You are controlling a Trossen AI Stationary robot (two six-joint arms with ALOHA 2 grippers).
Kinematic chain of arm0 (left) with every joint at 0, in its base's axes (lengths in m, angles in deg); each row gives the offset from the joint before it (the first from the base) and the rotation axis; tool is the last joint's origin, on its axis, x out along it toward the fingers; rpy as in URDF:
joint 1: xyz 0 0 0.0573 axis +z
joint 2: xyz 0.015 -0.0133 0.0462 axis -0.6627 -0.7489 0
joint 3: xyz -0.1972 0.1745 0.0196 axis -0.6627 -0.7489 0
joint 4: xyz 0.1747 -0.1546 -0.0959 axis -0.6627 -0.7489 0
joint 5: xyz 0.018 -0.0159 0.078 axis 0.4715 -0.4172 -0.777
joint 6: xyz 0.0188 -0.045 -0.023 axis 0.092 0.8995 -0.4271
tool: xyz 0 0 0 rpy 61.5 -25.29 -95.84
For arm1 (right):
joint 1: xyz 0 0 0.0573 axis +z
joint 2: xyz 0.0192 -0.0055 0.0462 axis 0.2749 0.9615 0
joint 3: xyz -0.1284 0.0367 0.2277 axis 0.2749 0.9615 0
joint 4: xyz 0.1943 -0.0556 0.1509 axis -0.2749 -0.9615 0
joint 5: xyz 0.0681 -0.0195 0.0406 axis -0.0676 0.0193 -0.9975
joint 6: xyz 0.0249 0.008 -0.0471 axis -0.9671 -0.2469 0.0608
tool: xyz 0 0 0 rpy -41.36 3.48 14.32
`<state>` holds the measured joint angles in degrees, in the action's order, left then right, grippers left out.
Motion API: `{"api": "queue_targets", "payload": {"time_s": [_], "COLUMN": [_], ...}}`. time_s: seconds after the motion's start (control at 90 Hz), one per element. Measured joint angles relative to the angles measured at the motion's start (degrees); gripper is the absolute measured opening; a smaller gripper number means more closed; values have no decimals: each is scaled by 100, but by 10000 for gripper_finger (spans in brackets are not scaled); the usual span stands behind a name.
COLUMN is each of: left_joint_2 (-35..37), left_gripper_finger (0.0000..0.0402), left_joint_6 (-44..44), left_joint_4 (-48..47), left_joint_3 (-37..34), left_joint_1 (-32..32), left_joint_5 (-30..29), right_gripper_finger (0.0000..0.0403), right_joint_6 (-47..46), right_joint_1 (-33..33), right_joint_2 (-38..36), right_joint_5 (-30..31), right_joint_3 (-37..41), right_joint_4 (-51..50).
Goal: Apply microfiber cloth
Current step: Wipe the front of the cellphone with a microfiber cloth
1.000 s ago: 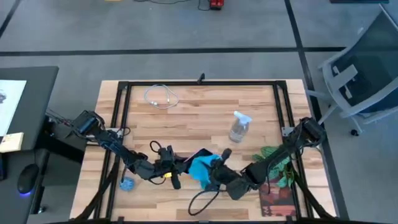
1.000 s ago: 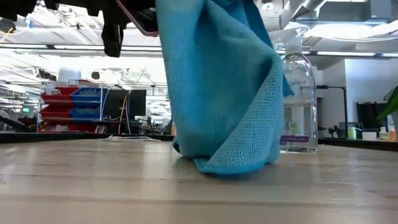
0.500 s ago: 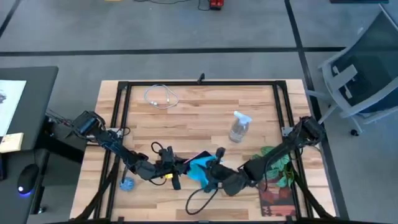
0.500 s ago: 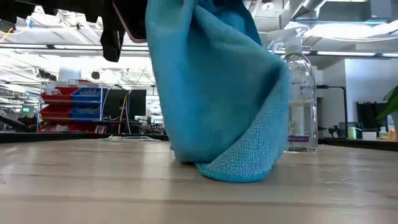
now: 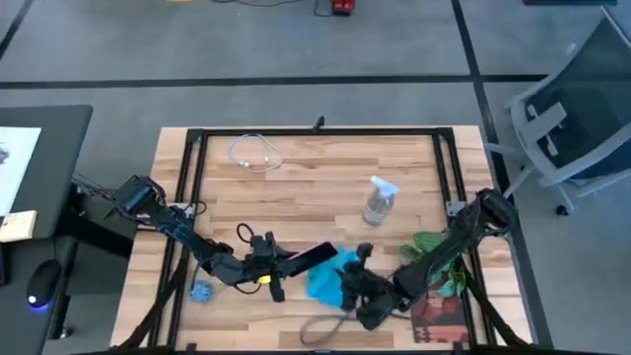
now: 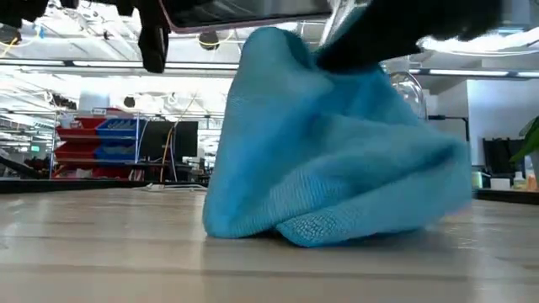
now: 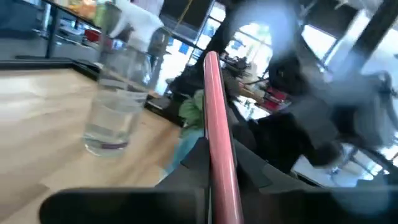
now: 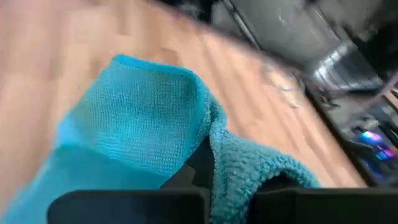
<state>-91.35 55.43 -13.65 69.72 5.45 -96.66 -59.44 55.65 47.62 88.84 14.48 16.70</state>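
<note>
Microfiber cloth (image 5: 323,284) is bunched in a heap on the wooden table (image 5: 315,187), near the front edge, a bit right of centre. From table height it's slumped with its bottom fold resting on the boards and its top pulled up toward the dark gripper above it. The right gripper (image 5: 352,279) has a corner of it pinched; the right wrist camera shows fabric squeezed between the two fingers, so they're closed down on it.

The left gripper (image 5: 281,264) is clamped on the phone (image 5: 312,255), holding it up off the table just beside the cloth, pink case edge showing. The spray bottle (image 5: 379,201) stands further back, well apart from both.

My read: it's mid-step, getting the cloth onto the phone's screen. Next, the right arm probably needs to lift the cloth clear of the table and lay it flat against the phone while the left holds steady. A bunched cloth could just smear one spot.
</note>
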Motion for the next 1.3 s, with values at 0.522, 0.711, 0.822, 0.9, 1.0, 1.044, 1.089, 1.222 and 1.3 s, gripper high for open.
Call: {"api": "queue_targets", "payload": {"time_s": [0.522, 0.711, 0.822, 0.9, 1.0, 1.044, 1.089, 1.222, 1.3], "left_joint_2": [0, -2, -2, -7, -7, -11, -13, -13, -13], "left_gripper_finger": [10, 10, 10, 10, 10, 10, 10, 10, 10], "left_joint_6": [4, 28, 39, 39, 39, 40, 50, 32, -98], "left_joint_4": [-64, -122, -111, -131, -137, -146, -157, -172, -179], "left_joint_3": [-4, -11, -13, -13, -13, -13, -13, -13, -13], "left_joint_1": [-26, -22, -26, -33, -35, -28, -24, -45, -84], "left_joint_5": [-24, 67, 149, 181, 160, 153, 102, -158, -248], "right_gripper_finger": [0, 0, 0, 0, 0, 0, 0, 0, 0], "right_joint_6": [3749, 3959, 4046, 3867, 3651, 3649, 3657, 3980, 3990], "right_joint_1": [-142, -374, -461, -565, -681, -703, -711, -503, -351], "right_joint_2": [-7, -4, -10, -13, -13, -15, -15, -13, -13], "right_joint_5": [1014, 1288, 764, 96, -227, -178, 27, 1230, 1567], "right_joint_3": [-17, -17, -17, -17, -17, -20, -24, -24, -24], "right_joint_4": [3278, 3458, 3863, 3972, 3840, 3725, 3642, 3569, 3537]}}
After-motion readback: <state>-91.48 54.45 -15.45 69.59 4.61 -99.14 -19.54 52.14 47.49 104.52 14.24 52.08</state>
